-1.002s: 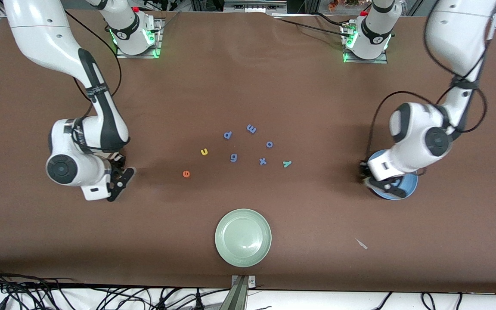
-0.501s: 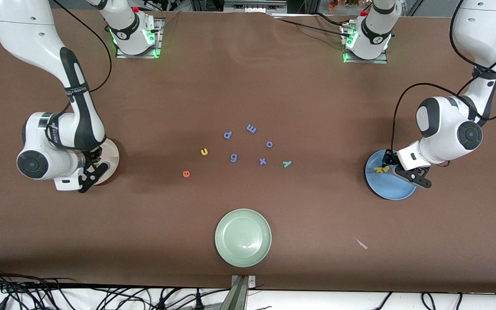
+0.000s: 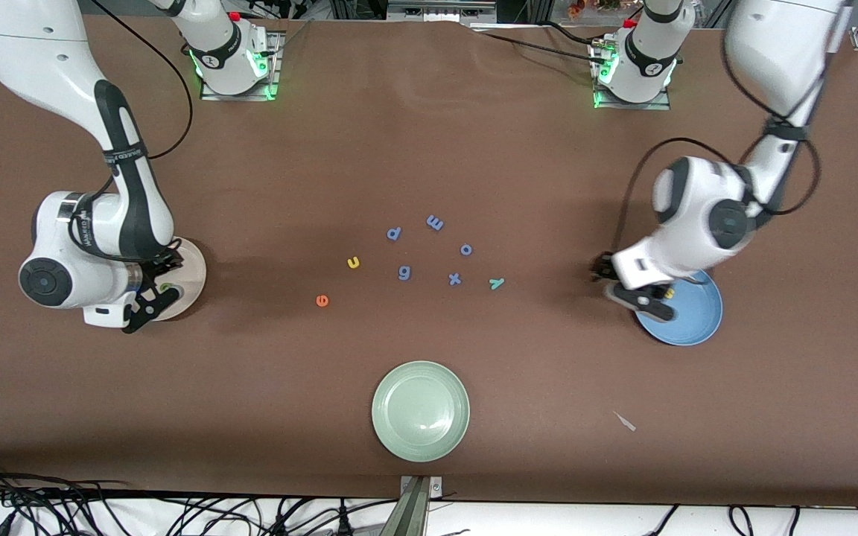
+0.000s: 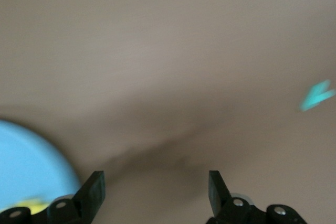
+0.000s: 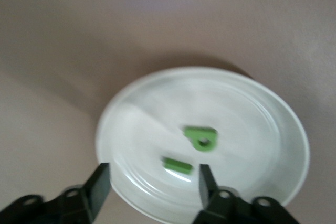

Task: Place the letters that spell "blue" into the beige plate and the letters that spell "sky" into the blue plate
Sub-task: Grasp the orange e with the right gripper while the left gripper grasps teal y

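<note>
The beige plate (image 3: 192, 274) lies at the right arm's end of the table and holds the green b (image 5: 201, 138) and the thin green l bar (image 5: 178, 165). My right gripper (image 3: 161, 286) (image 5: 153, 182) hangs open just above that plate, holding nothing. At the left arm's end, the blue plate (image 3: 690, 320) (image 4: 26, 166) holds two yellow letters (image 3: 669, 293) (image 4: 29, 205). My left gripper (image 3: 626, 290) (image 4: 156, 184) is open and empty over the plate's edge toward the table's middle. The yellow u (image 3: 354, 262), orange e (image 3: 322, 301) and teal y (image 3: 497, 283) (image 4: 316, 96) lie mid-table.
Several blue letters (image 3: 404, 273) lie scattered among the u, e and y in the middle of the table. A pale green plate (image 3: 420, 410) sits nearer the front camera. A small pale scrap (image 3: 625, 421) lies on the brown cloth near the front edge.
Both grippers have opened. The left let a yellow letter go into the blue plate and swung toward the table's middle. The right moved over the beige plate, where a green letter now lies.
</note>
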Available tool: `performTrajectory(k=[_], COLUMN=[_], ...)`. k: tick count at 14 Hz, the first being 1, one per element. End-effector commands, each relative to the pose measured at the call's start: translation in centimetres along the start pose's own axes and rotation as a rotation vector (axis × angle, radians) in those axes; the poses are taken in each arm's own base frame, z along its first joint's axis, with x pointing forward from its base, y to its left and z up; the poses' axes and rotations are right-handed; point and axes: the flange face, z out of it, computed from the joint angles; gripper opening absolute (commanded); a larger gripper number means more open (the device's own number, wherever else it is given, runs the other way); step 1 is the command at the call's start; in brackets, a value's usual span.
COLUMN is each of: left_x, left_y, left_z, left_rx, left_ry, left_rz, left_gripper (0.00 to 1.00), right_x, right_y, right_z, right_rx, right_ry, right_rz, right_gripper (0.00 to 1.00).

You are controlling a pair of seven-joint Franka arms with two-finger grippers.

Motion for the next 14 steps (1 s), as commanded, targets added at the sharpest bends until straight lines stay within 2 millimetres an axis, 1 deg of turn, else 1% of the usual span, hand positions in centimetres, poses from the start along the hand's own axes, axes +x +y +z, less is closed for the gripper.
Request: performTrajectory(k=[1,2,3,4,5,6,8,10,11,12,14], left_x=[1.7,2.1,2.6,3.2,3.7,4.0,4.1,4.9,5.2,5.0,4.9], left_y=[8.6,10.8,12.4,13.9,14.9,15.3,15.1,13.9,13.7,14.3,14.8], left_z=[2.1,3.0,3.8,4.8,6.0,7.2,9.2,9.9,10.1,10.5,10.7], left_rx=[-0.003,-0.007,-0.012,-0.014,-0.016,-0.016,-0.003,0.01,0.013,0.013,0.013], left_ry=[-0.005,-0.007,-0.006,-0.002,0.005,0.018,0.028,0.036,0.04,0.034,0.036], left_rz=[-0.092,-0.095,-0.092,-0.074,-0.058,-0.045,-0.019,0.047,0.051,0.06,0.068], left_gripper=[0.88,0.89,0.89,0.89,0.89,0.91,0.91,0.91,0.91,0.91,0.91], right_x=[2.4,3.4,4.4,5.3,6.3,7.2,9.4,11.2,12.0,12.9,14.7], right_y=[-4.3,-5.6,-7.0,-8.0,-9.2,-10.5,-13.8,-16.9,-18.1,-19.2,-21.5], right_z=[-1.6,-2.1,-2.2,-2.4,-2.3,-2.2,-2.1,-1.7,-1.5,-1.5,-1.3], right_rx=[0.028,0.049,0.065,0.07,0.069,0.061,0.048,0.051,0.053,0.057,0.065], right_ry=[0.042,0.064,0.078,0.097,0.11,0.127,0.177,0.213,0.23,0.244,0.257], right_rz=[0.182,0.258,0.32,0.377,0.396,0.418,0.522,0.634,0.676,0.712,0.766], right_gripper=[1.0,1.0,1.0,1.0,1.0,1.0,1.0,1.0,1.0,1.0,1.0])
